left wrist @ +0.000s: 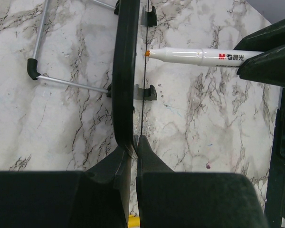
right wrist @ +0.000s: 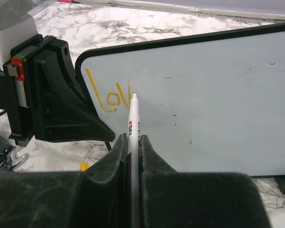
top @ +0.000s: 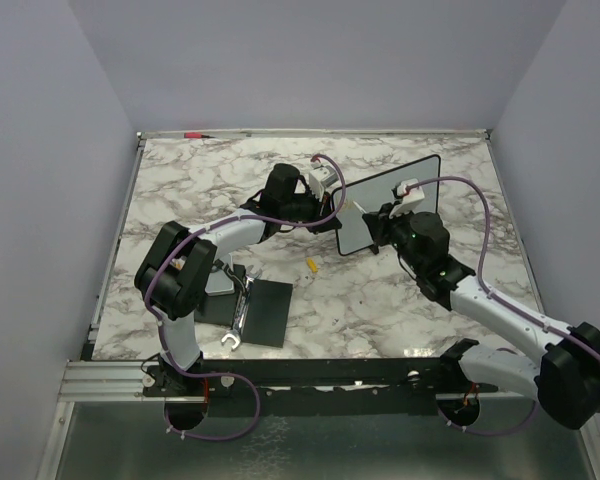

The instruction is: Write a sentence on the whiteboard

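The whiteboard point(top: 395, 200) stands upright at mid-table, white with a thin black frame. My left gripper point(top: 337, 207) is shut on its left edge; in the left wrist view the board point(left wrist: 125, 71) is edge-on between the jaws of that gripper point(left wrist: 135, 140). My right gripper point(right wrist: 133, 137) is shut on a white marker point(right wrist: 133, 118) whose tip touches the board face point(right wrist: 204, 95). The sentence point(right wrist: 107, 97) reads "Lov" in yellow at the board's upper left. The marker's orange tip point(left wrist: 147, 53) meets the board. The right gripper point(top: 382, 224) is in front of the board.
A flat black square pad point(top: 262, 310) and a wrench point(top: 237, 322) lie at the near left. A yellow cap point(top: 311, 265) lies in front of the board. A red-tipped item point(top: 193, 134) lies at the back edge. The board's wire stand point(left wrist: 66, 81) rests on the marble.
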Available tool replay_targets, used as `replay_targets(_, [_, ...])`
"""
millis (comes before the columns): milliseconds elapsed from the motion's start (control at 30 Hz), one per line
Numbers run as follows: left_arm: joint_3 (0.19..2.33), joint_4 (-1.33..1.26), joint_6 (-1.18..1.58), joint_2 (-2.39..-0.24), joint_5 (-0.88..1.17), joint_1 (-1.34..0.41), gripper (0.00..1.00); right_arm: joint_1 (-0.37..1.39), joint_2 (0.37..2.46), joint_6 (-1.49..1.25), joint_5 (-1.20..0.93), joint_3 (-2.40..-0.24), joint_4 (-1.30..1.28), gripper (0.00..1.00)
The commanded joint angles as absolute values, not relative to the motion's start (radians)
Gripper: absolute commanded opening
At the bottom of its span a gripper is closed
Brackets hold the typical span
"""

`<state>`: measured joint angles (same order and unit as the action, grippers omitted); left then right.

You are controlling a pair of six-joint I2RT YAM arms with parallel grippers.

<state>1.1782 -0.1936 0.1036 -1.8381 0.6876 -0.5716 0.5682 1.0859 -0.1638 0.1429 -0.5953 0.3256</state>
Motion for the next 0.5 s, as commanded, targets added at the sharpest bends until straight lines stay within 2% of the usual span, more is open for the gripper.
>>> replay_targets(0, [1.192, -0.165, 0.077, -1.844, 0.696, -0.586, 0.0, 0.564, 1.106, -0.167, 0.147, -0.587, 0.341, 0.01])
replay_targets(467, [1.192, -0.164, 0.075, -1.844, 0.697, -0.586, 0.0, 0.564, 1.117, -0.18, 0.232, -0.583, 0.339, 0.01])
